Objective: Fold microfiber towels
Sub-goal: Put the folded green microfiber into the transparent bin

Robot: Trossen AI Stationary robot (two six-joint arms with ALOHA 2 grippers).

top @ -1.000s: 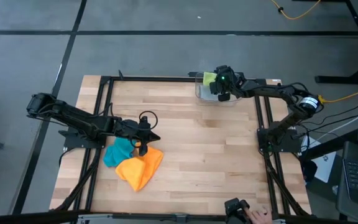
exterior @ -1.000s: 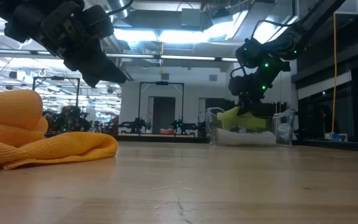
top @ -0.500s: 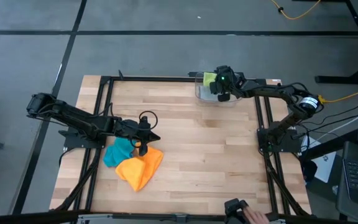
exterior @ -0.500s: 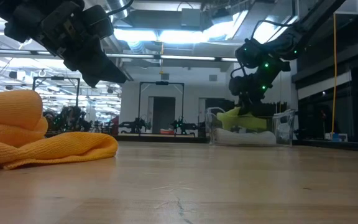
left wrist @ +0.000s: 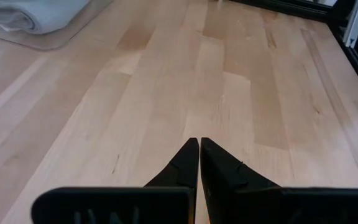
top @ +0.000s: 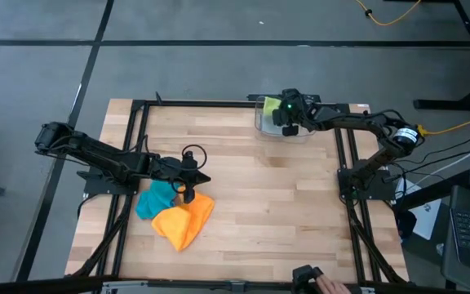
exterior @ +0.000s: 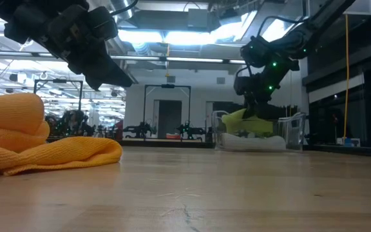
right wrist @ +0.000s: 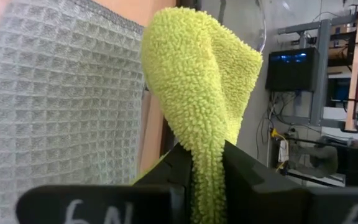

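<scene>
Now the right tool (top: 285,113), clamped on the lime green towel (right wrist: 199,81), has lifted it slightly leftward.

Both arms are built from dark, matt black links. The left arm (top: 96,155) carries a black cable loop above its wrist. The right arm (top: 357,122) shows a small green indicator light near its wrist and a white-and-orange band at the elbow joint. The fingers (left wrist: 185,165) on the left arm are black, flat and taper to points. The bar below the fingers (right wrist: 241,171) on the right arm bears white hand-drawn markings.
</scene>
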